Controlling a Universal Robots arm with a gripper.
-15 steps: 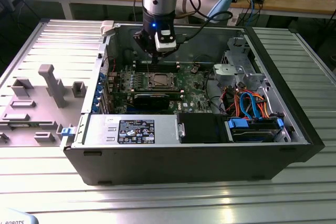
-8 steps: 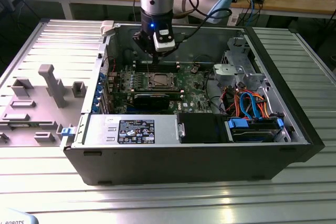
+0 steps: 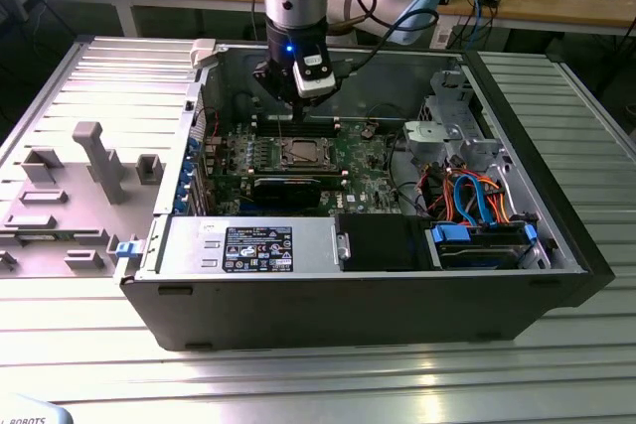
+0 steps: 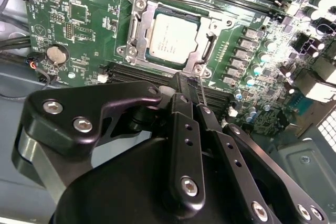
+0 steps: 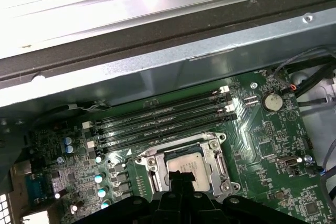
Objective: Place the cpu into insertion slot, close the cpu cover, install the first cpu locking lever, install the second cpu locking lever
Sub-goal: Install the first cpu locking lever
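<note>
The cpu (image 4: 173,38) lies flat in the insertion slot (image 4: 231,22) on the green board, silver top up. The cpu cover (image 4: 143,31) lies down around it, its window framing the chip. My gripper (image 4: 190,85) hovers just off one edge of the socket, its black fingers (image 4: 181,124) pressed together, shut, with nothing seen between them. A thin metal lever wire (image 4: 202,92) runs beside the fingertips; whether they touch it I cannot tell. In the exterior view the gripper (image 3: 296,118) hangs over the socket (image 3: 303,153) inside the open case. The first wrist view has the cpu (image 5: 190,166) just beyond the gripper (image 5: 181,181).
Long black memory slots (image 5: 163,119) run between the socket and the case wall (image 5: 157,72). A coin battery (image 4: 55,53) sits on the board nearby. A power supply (image 3: 248,245) and blue and orange cables (image 3: 477,196) occupy the case's front. A grey moulded tray (image 3: 79,176) lies at the exterior view's left.
</note>
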